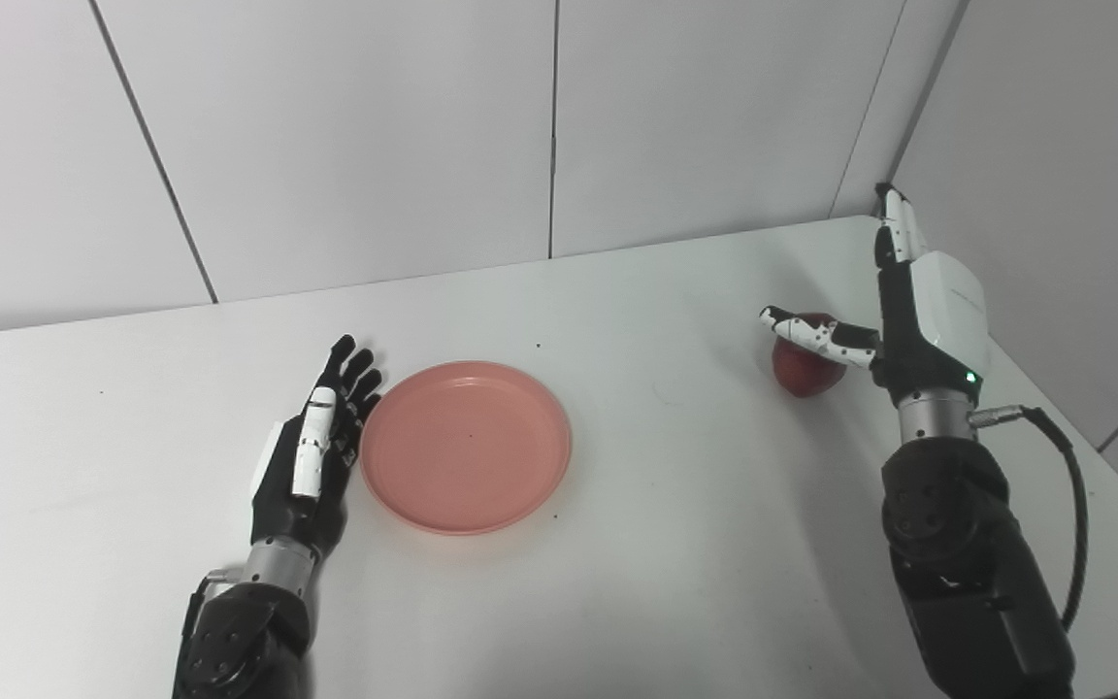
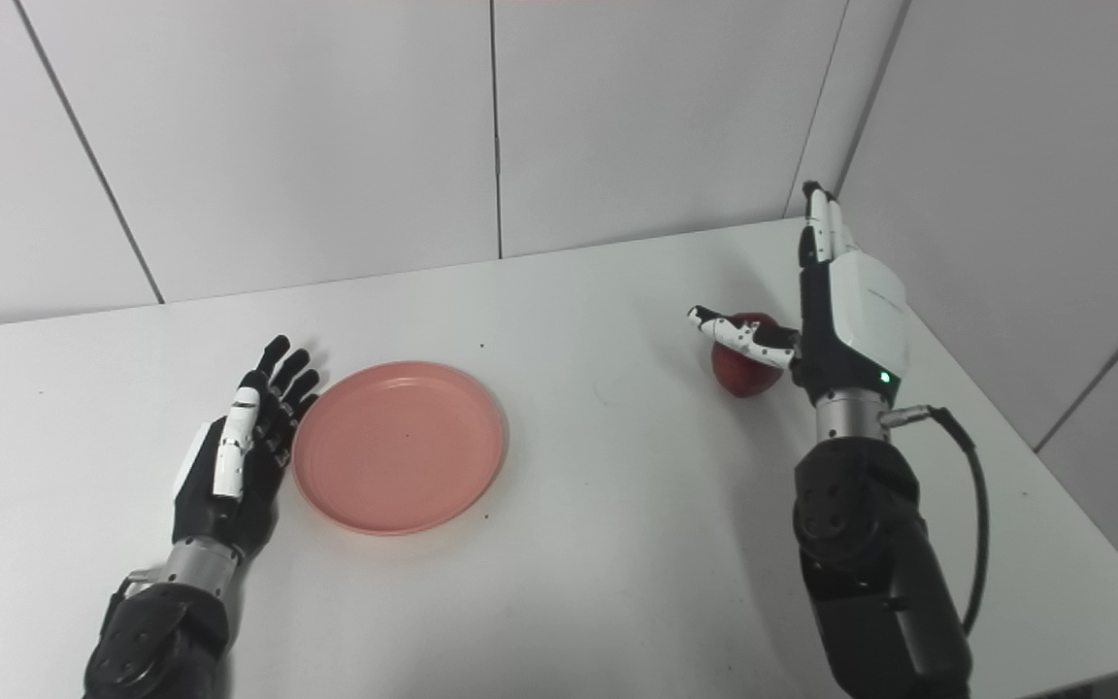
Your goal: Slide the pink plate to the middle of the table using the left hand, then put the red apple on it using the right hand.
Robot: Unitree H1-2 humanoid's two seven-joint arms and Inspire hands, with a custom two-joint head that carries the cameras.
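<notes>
Left eye view: my left hand (image 1: 305, 466) lies flat at the left rim of the pink plate (image 1: 465, 447), palm turned toward it, fingers (image 1: 350, 374) straight and slightly spread, holding nothing; edge of the hand just beside or touching the plate rim, can't tell which. Forearm comes up from the bottom left. Plate sits on the white table (image 1: 675, 544), a bit left of the middle, empty. My right hand (image 1: 913, 311) stands upright on its edge right of the red apple (image 1: 805, 367), fingers pointing up and away toward the wall corner, thumb (image 1: 811, 335) stretched out across the top of the apple; hand spread wide, not closed on the fruit. Apple rests on the table near the right far corner, well apart from the plate. Right eye view: same layout, left hand (image 2: 229, 471) flat and spread beside the plate (image 2: 399, 447), right hand (image 2: 840, 306) vertical with white back facing right, green light near the wrist, thumb over the apple (image 2: 745, 374); black cable (image 2: 971, 505) loops off the right forearm.
</notes>
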